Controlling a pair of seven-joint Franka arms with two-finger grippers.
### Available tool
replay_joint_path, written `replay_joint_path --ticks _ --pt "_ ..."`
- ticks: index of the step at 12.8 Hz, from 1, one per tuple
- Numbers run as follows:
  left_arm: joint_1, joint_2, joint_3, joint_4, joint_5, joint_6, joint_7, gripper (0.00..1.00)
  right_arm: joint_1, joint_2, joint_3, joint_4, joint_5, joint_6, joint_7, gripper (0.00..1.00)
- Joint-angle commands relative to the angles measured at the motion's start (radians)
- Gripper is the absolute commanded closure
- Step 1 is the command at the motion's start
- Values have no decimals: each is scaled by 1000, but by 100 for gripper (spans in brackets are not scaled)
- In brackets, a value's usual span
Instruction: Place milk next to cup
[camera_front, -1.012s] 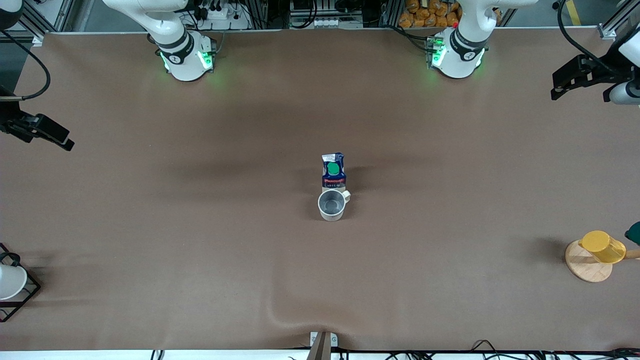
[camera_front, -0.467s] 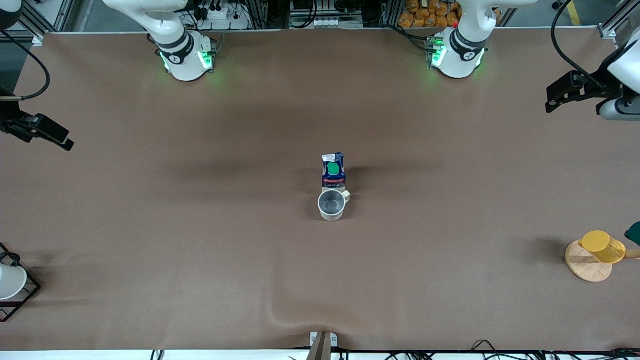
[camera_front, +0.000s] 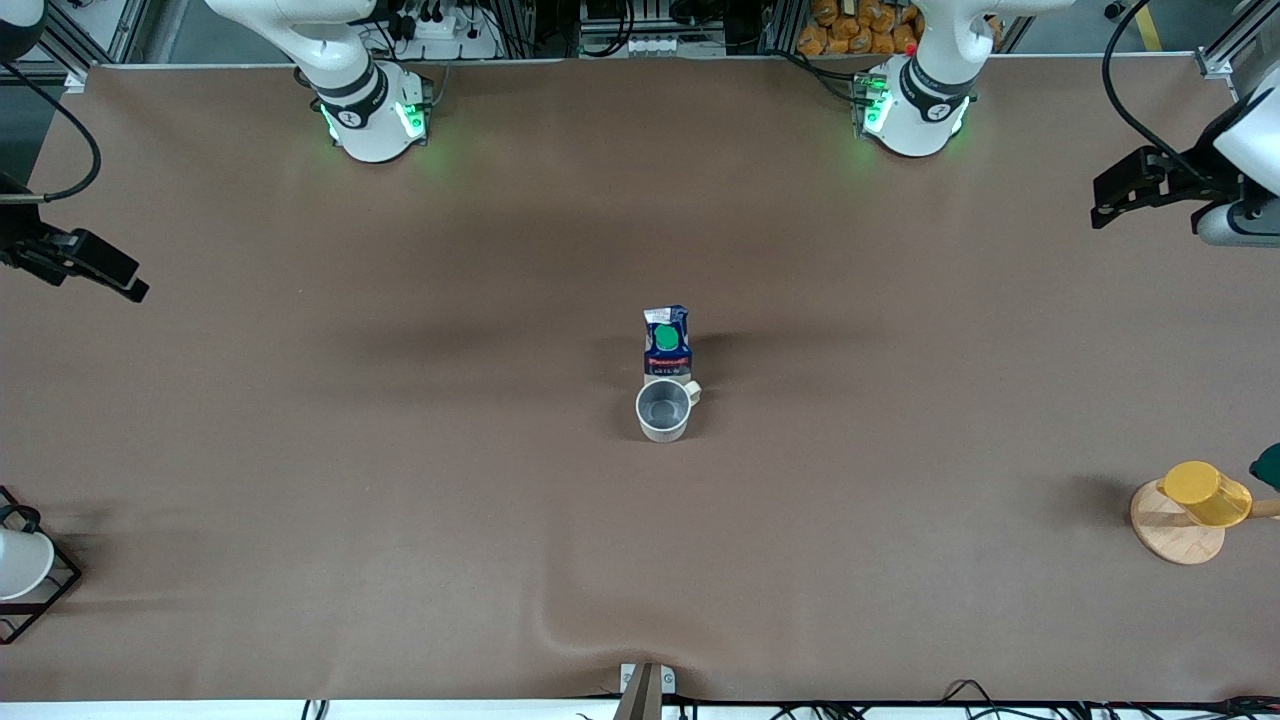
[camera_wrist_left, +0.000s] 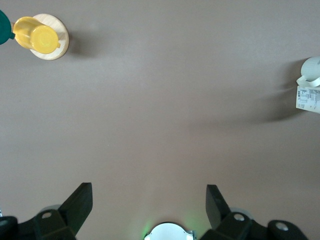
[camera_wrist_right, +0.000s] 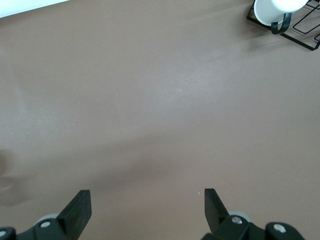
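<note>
The milk (camera_front: 667, 343), a dark blue and white carton with a green cap, stands upright mid-table. It is right beside the cup (camera_front: 664, 409), a cream mug with a grey inside, which is the nearer of the two to the front camera. My left gripper (camera_front: 1102, 205) is open and empty, up over the left arm's end of the table. In the left wrist view (camera_wrist_left: 148, 197) the milk (camera_wrist_left: 307, 98) and the cup (camera_wrist_left: 311, 72) show at the edge. My right gripper (camera_front: 135, 285) is open and empty over the right arm's end, as the right wrist view (camera_wrist_right: 146, 202) shows.
A yellow cup (camera_front: 1205, 492) on a wooden disc (camera_front: 1170, 540) and a dark green thing (camera_front: 1268, 465) stand at the left arm's end. A black wire rack (camera_front: 55, 585) with a white cup (camera_front: 18, 562) stands at the right arm's end.
My left gripper has shifted a little over the left arm's end of the table. The milk, the cup and the right gripper have not moved.
</note>
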Motion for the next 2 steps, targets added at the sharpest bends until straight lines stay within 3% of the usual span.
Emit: replay_joint_path --ticks 1,2 --pt "24 -17 -24 -17 -21 12 7 0 -23 5 15 9 -10 -7 -9 0" --pt "24 -17 -24 -15 -26 12 5 0 -21 5 15 9 -10 -7 -9 0"
